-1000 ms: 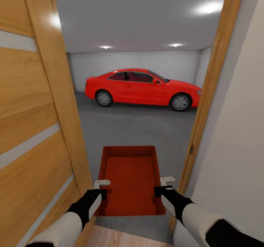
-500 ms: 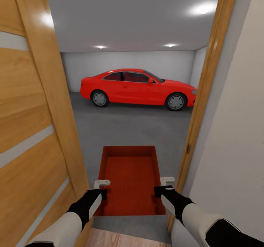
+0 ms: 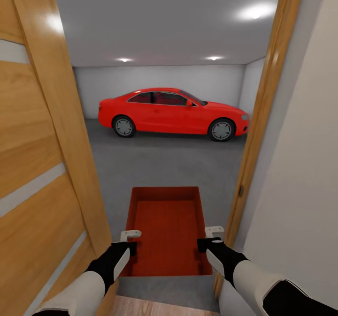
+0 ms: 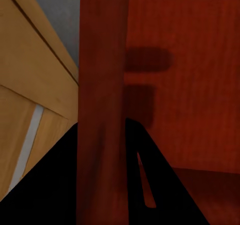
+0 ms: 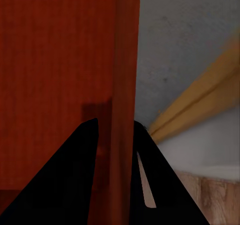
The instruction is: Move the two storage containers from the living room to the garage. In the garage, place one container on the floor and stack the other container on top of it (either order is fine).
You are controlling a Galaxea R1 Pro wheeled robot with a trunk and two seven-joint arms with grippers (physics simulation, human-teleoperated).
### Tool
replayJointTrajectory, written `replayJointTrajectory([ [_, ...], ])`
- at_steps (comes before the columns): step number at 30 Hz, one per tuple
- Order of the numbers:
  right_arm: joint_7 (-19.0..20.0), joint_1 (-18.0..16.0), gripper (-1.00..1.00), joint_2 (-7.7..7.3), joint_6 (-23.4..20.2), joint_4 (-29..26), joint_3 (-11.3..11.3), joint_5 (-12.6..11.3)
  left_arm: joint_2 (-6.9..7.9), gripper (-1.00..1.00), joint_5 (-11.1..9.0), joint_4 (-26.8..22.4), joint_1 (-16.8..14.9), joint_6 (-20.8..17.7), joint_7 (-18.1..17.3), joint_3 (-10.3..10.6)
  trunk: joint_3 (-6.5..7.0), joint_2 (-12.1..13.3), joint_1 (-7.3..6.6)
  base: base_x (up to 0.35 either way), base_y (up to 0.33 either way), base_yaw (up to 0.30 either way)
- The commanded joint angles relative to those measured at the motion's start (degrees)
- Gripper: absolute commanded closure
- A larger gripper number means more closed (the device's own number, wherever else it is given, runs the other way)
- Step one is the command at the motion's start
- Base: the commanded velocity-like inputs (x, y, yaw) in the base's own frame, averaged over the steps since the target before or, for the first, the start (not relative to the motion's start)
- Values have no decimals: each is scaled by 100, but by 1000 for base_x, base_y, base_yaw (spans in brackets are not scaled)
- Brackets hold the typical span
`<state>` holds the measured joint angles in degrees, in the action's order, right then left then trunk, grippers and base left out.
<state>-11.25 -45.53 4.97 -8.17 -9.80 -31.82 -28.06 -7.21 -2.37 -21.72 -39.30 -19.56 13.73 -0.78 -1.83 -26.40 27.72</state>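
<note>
I hold one red-orange open-top storage container (image 3: 166, 231) level in front of me, low over the garage's dark grey concrete floor (image 3: 164, 161). My left gripper (image 3: 129, 241) is shut on its left wall and my right gripper (image 3: 211, 238) on its right wall. The left wrist view shows the left gripper (image 4: 102, 130) with its black fingers on either side of the container's wall (image 4: 102, 75). In the right wrist view the right gripper (image 5: 115, 125) straddles the opposite wall (image 5: 125, 75) the same way. The container is empty.
I stand in a doorway. The open honey-wood door (image 3: 37, 166) is close on the left, and the wooden door frame (image 3: 256, 133) and a white wall (image 3: 300, 175) are close on the right. A red car (image 3: 171, 112) is parked across the garage's far side. Light wood planks (image 3: 155, 306) lie underfoot.
The whole view has advanced and swung a little, so the door, frame and car sit further left in the picture. The container and both grippers keep the same places relative to me.
</note>
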Motion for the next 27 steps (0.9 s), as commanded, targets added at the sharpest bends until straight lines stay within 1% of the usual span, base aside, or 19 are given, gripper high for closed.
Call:
replayJointTrajectory([
  [1, -35, -9, 100, -31, 175, -31, -70, 11, 185, 100, -140, 10, 1, -22, 34, 51, -13, -13, 4, 105, 181, 0],
  [9, -35, -9, 100, -31, 175, -31, -70, 11, 185, 100, -140, 10, 1, -22, 35, 51, -13, -13, 4, 106, 183, 0],
  [14, -35, -10, 100, -31, 175, -31, -70, 11, 185, 100, -140, 10, 1, -16, 42, 58, -13, -13, 4, 44, 47, -21],
  [27, -35, -10, 100, -31, 175, -31, -70, 11, 185, 100, -140, 10, 1, -21, 42, 55, -13, -13, 4, 2, 2, -190],
])
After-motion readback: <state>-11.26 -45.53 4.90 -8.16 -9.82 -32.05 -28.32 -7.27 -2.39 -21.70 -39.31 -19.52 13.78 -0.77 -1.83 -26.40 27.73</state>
